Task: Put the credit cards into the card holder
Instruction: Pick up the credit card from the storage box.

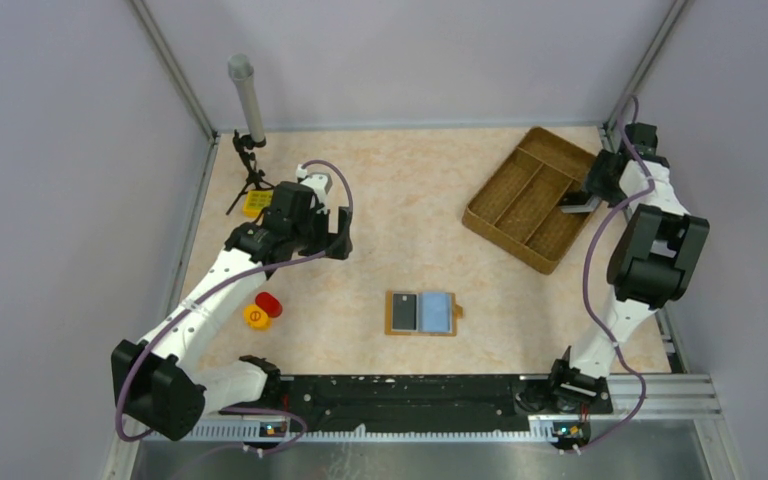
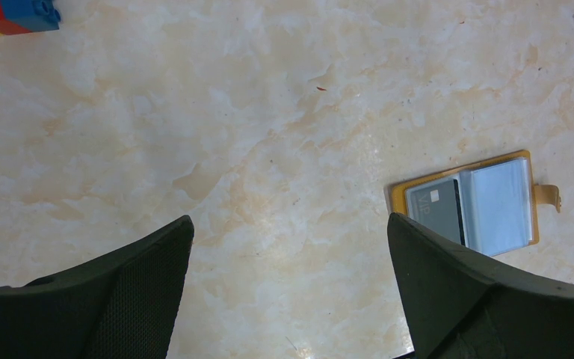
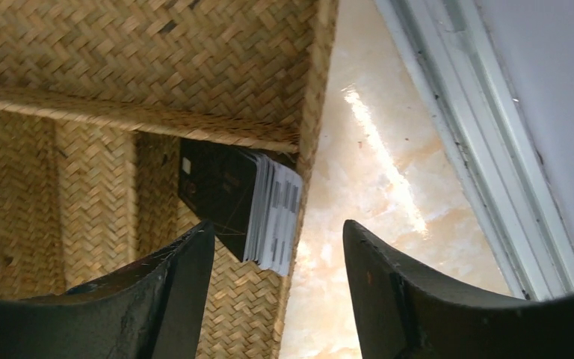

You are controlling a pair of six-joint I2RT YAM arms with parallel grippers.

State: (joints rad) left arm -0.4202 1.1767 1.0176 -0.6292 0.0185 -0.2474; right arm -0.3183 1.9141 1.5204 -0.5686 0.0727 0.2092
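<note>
The right gripper (image 3: 278, 223) is out by the far right corner of the table (image 1: 400, 190), held above the right edge of the woven tray (image 3: 119, 60). Its jaws are spread and not clamping anything. A stack of cards (image 3: 220, 187), black one on top, sits right at the fingertips, tucked into a compartment corner where a divider meets the tray's outer wall. It seems to brush one finger in the wrist view, but there's a clear gap on the other finger's side, so it's loose. Can't tell whether the stack lies flat or leans on the wall. The tray itself sits diagonally in that far right corner. The left gripper (image 2: 290, 216) is gaping wide with nothing in it, hanging above the left half of the table, closer to the far edge. The card holder (image 2: 396, 196) lies opened flat near the near edge, a bit right of the middle, well apart from both grippers. It already has a dark card (image 2: 433, 213) on its left side and a light blue card (image 2: 501, 206) on its right, side by side. Its little snap tab (image 2: 547, 196) sticks out on the right. A toy block (image 2: 15, 13) peeks in at the corner of the left wrist view.
</note>
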